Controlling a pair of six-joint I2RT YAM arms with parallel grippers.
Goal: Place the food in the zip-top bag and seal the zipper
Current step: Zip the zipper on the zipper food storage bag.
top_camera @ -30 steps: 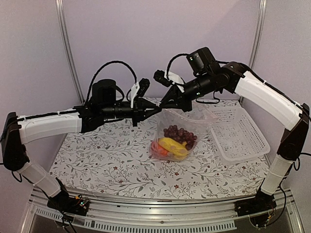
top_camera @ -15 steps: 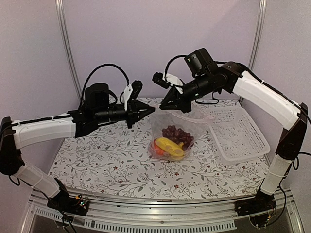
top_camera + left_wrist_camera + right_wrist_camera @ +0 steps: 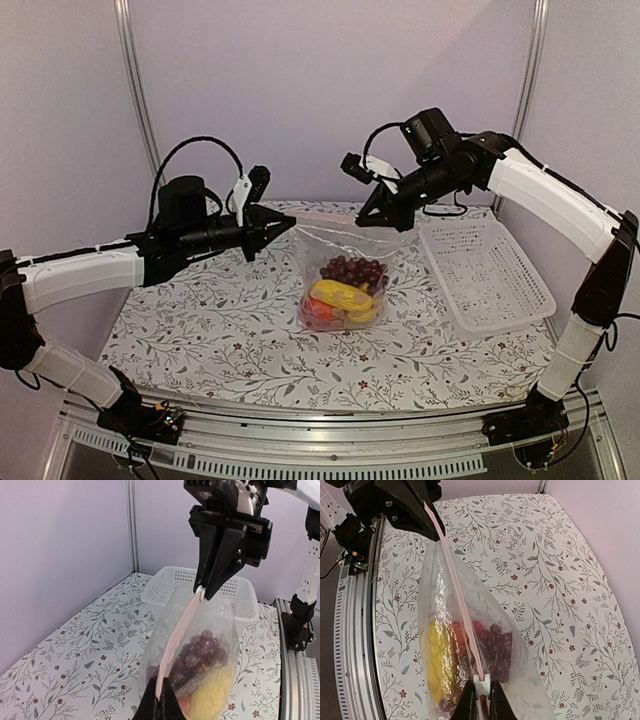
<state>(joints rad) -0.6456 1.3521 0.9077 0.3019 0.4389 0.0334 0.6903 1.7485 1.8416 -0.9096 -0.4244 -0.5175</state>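
**Left gripper** (image 3: 288,222): the fingers are pressed together on one end of the zipper (image 3: 326,217).

**Right gripper** (image 3: 363,221): the fingers are closed on the white zipper slider, partway along the same strip.

The two sets of fingertips point toward each other and stand apart. The zipper runs straight and taut between them as a single pale pink line. In both wrist views the two mouth edges lie together along the visible length. Whether the seal is fully engaged cannot be told.

**Zip-top bag** (image 3: 345,250): it hangs directly below the line joining the two grippers. Its lower end appears to rest on the table (image 3: 200,320).

**Contents**, all inside the bag and well below both sets of fingertips:
- The grape bunch (image 3: 352,270) is the uppermost item.
- The banana (image 3: 340,295) sits just below the grape bunch, touching it.
- A red-orange piece (image 3: 316,310) sits at the bottom, on the side nearer the left gripper.
- Any further pieces cannot be told apart through the crinkled plastic.

**Basket** (image 3: 487,275): it lies on the table beyond and below the right gripper, on the side away from the left gripper. It is near the bag but not touching it.
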